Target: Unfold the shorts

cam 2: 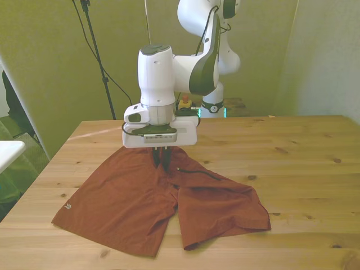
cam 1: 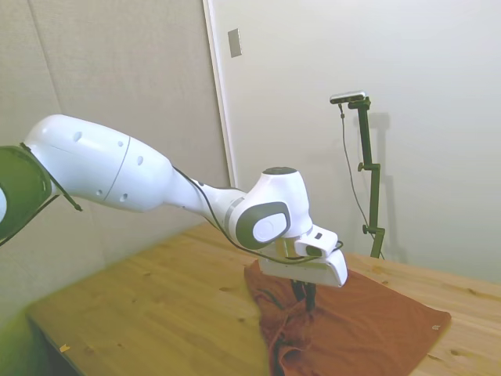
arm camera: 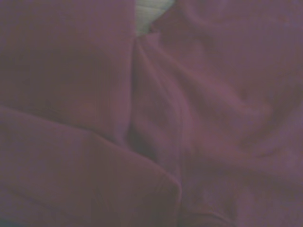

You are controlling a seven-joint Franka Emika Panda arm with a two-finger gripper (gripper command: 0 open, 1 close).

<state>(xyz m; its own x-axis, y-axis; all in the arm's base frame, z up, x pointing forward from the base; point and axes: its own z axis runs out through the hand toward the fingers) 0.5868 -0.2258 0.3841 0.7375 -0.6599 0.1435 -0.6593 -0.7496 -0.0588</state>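
Item: shorts (cam 2: pixel 140 205), rust-orange, lying near the worktop (cam 2: pixel 304 169) front edge. Both legs spread mostly flat; waist area bunched, one hem curled under. Hand (cam 2: pixel 161 160): fingers nearly together, apparently pinching waist fabric. Task judged still under way; smoothing remains.

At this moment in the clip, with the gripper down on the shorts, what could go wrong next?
1. The gripper looks shut on the shorts near the waistband; it may hold several layers, so lifting could drag the whole garment instead of opening it.
2. The dark pocket zipper lies right beside the gripper and could snag.
3. The leg on the front view's right is creased over itself near the table edge; a pull might bunch it further.
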